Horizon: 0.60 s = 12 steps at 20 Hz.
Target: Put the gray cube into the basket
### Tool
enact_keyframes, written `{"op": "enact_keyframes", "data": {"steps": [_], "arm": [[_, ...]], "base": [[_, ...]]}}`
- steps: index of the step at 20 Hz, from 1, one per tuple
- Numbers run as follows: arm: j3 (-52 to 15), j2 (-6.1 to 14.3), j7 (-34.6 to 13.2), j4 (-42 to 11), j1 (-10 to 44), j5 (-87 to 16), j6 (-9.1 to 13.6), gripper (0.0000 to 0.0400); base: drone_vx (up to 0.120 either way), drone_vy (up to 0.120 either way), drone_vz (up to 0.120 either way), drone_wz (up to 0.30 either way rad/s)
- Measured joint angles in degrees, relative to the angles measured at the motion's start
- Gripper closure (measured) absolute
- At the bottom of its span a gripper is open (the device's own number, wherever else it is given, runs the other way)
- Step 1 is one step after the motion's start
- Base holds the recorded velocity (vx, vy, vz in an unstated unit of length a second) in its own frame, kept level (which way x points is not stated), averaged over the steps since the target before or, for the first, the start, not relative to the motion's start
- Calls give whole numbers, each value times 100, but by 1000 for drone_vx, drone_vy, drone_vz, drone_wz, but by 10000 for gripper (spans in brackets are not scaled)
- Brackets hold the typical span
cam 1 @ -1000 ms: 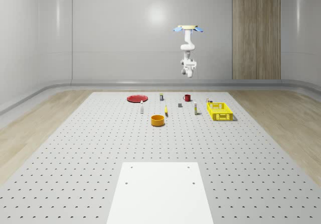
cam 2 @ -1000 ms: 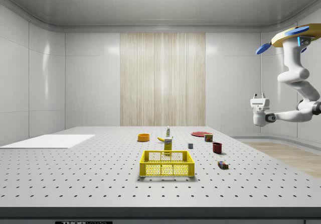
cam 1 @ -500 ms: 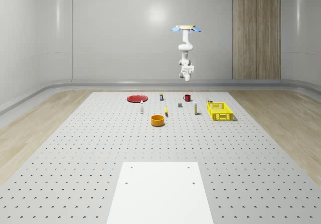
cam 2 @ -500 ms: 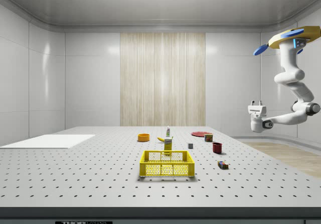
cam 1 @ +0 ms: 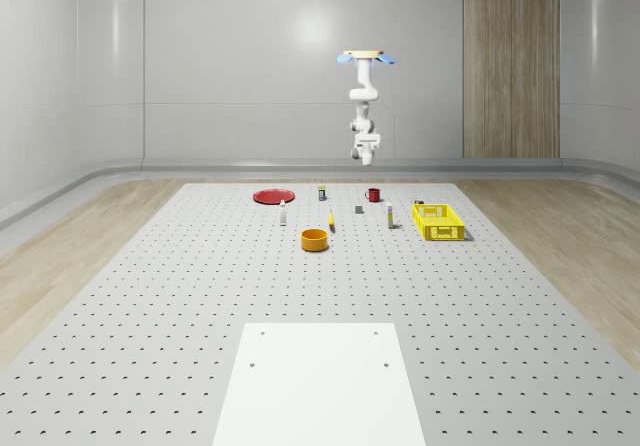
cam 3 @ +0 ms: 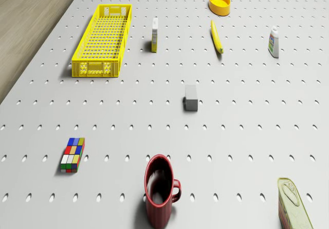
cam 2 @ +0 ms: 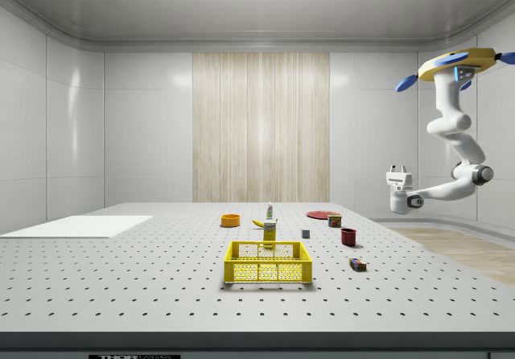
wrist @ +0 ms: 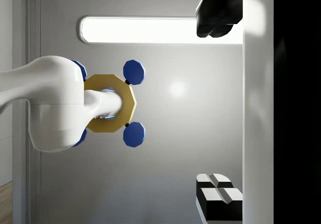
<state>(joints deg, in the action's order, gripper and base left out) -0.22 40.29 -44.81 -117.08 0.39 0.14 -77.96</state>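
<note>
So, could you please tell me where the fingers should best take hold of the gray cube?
Probably from straight above, closing on two opposite upright faces of the gray cube. It sits flat on the perforated table with open floor on every side, the mug and carton standing well apart, so a top-down approach looks unobstructed.

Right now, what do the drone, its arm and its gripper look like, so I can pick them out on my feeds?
The drone has a flat yellow-gold octagonal body with blue round rotors at its edges. Under it hangs the glossy white, rounded, segmented arm with darker grey joint caps. The gripper has a white block body; in the wrist view its fingers are black with pale pads. No cables or markings are visible.
</note>
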Motion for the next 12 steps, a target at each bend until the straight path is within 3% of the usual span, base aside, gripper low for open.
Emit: {"op": "enact_keyframes", "data": {"steps": [8, 12], "arm": [[-4, 7, 2, 15, 6, 1, -12, 0], [-7, 18, 3, 8, 9, -1, -27, 0]], "base": [[120, -120, 0, 0], [120, -20, 0, 0]]}}
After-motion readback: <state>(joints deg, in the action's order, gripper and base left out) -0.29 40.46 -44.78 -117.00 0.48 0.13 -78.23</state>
